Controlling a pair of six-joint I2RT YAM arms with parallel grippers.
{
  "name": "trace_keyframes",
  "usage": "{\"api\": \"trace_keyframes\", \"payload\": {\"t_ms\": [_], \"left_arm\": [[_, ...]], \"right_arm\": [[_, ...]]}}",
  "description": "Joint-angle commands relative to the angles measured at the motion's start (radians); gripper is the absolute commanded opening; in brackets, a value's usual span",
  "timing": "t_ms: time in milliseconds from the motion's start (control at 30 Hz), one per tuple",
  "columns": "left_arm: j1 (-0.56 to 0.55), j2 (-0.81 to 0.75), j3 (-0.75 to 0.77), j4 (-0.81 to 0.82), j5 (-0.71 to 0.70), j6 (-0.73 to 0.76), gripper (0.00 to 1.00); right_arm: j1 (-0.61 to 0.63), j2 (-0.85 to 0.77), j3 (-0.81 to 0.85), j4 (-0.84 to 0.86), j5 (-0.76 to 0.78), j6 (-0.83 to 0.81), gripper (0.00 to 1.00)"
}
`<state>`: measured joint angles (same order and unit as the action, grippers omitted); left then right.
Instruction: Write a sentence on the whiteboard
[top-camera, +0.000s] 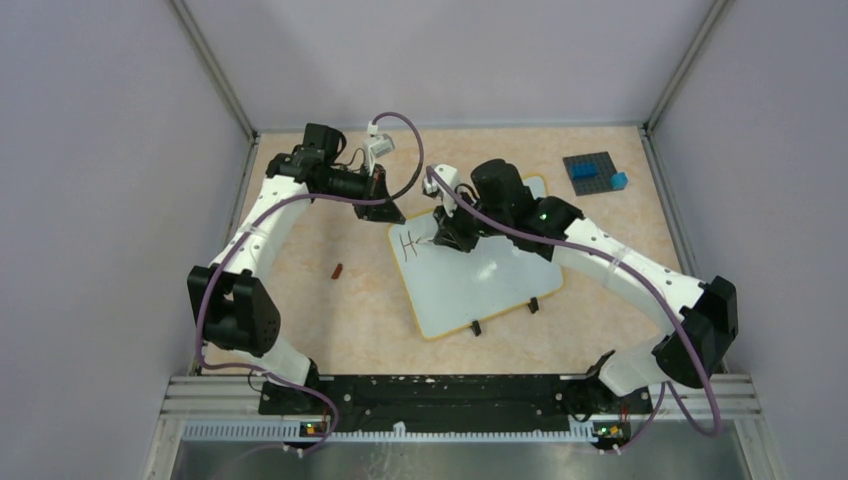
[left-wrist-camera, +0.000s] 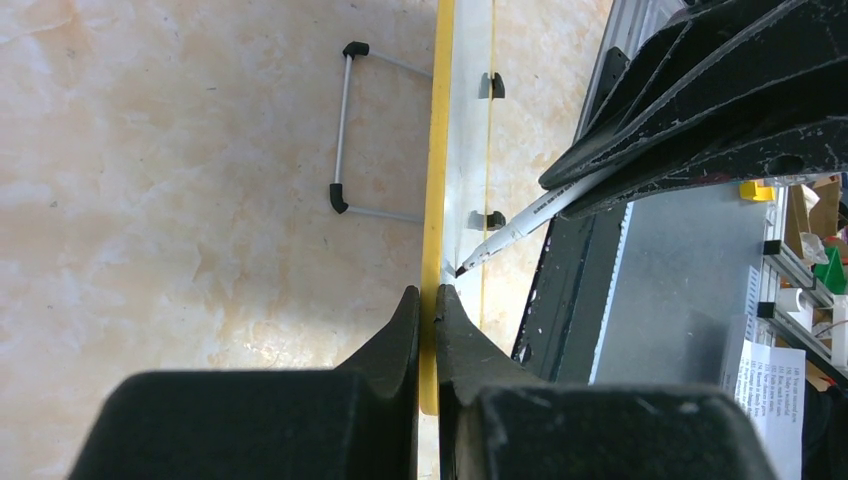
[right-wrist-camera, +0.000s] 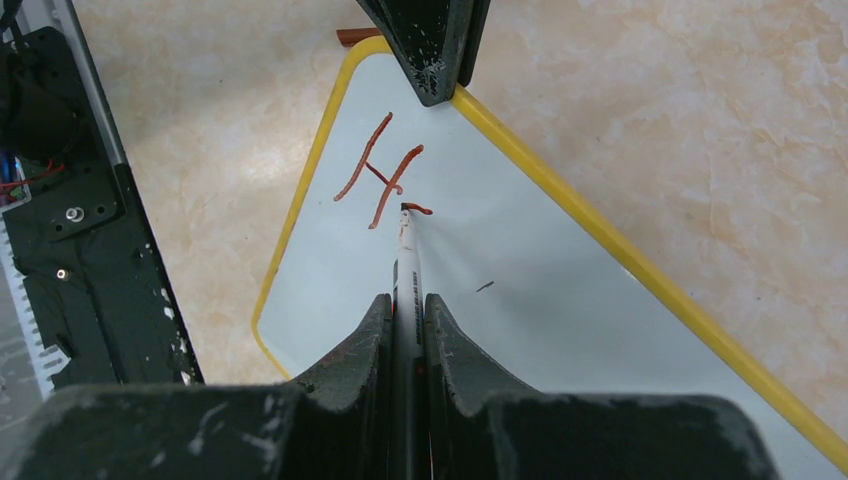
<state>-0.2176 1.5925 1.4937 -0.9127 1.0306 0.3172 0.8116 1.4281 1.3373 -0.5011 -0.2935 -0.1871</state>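
At the middle of the desk (top-camera: 330, 330), the left pincer (left-wrist-camera: 427, 300) pinches the whiteboard (top-camera: 480, 285) by its yellow rim, while the right pincer (right-wrist-camera: 408, 312) grips a marker (right-wrist-camera: 407, 250), its tip on the board beside the sentence (right-wrist-camera: 378, 172), so far one reddish H.

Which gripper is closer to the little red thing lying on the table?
Left. The left gripper, clamping the whiteboard rim, sits near the red piece; the right gripper is farther, over the whiteboard, holding a marker.

A beige, marble-patterned surface (top-camera: 330, 330) fills the enclosure. Plain pale lilac walls (top-camera: 90, 150) close it on the left, right and far sides, with slanting aluminium posts (top-camera: 215, 68) at the far corners. A ribbed metal rail (top-camera: 215, 392) runs along the near edge. The light is soft and even.
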Motion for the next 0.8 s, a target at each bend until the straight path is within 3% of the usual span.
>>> {"api": "trace_keyframes", "payload": {"t_ms": [0, 767], "left_arm": [[-0.025, -0.013, -0.023, -0.034, 0.018, 0.000, 0.00], [-0.026, -0.009, -0.025, -0.033, 0.015, -0.003, 0.00]], "right_arm": [[0.008, 0.017, 0.013, 0.020, 0.025, -0.009, 0.00], [-0.011, -0.064, -0.052, -0.022, 0.051, -0.030, 0.00]]}}
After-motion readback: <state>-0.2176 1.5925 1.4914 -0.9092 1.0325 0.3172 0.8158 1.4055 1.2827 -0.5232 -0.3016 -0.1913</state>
